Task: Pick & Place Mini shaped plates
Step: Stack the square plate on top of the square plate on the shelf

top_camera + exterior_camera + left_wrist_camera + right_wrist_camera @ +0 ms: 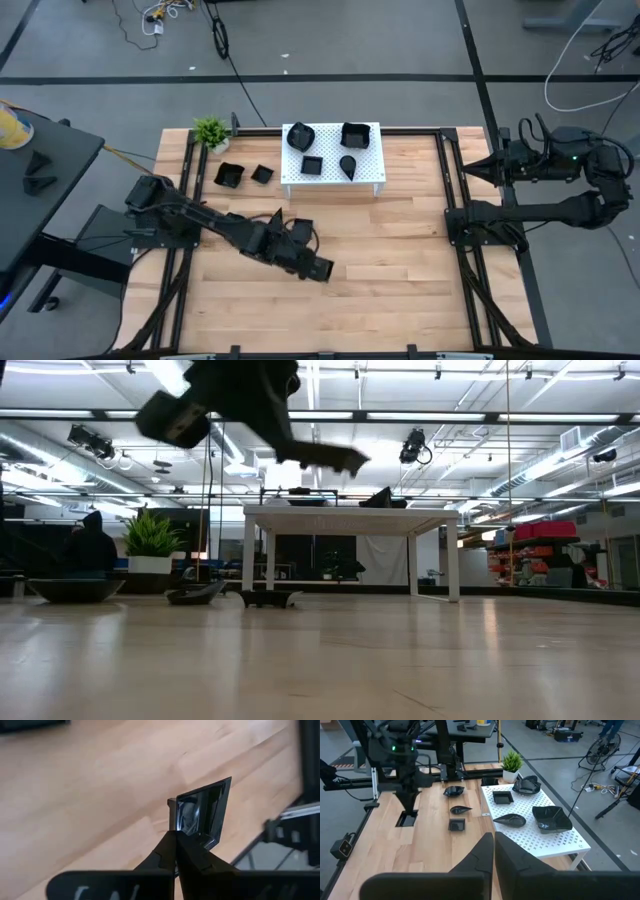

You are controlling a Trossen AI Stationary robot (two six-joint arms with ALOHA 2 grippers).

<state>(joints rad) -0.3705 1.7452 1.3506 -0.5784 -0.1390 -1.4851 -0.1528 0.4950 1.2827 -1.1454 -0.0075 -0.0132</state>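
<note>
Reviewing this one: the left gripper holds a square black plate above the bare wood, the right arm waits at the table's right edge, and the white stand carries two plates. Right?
Not quite: the white stand carries four black plates, as the high view shows. The rest holds: the left gripper is shut on a square plate over the wood, and the right arm waits at the right edge.

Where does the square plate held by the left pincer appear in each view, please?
High view: square plate just below the picture's centre, at the left pincer's tip.
Low view: top centre, held high above the table.
Left wrist view: centre, between the fingers.
Right wrist view: left of centre, over the wood.
Shared landmark: white perforated stand, in all but the left wrist view.
</note>
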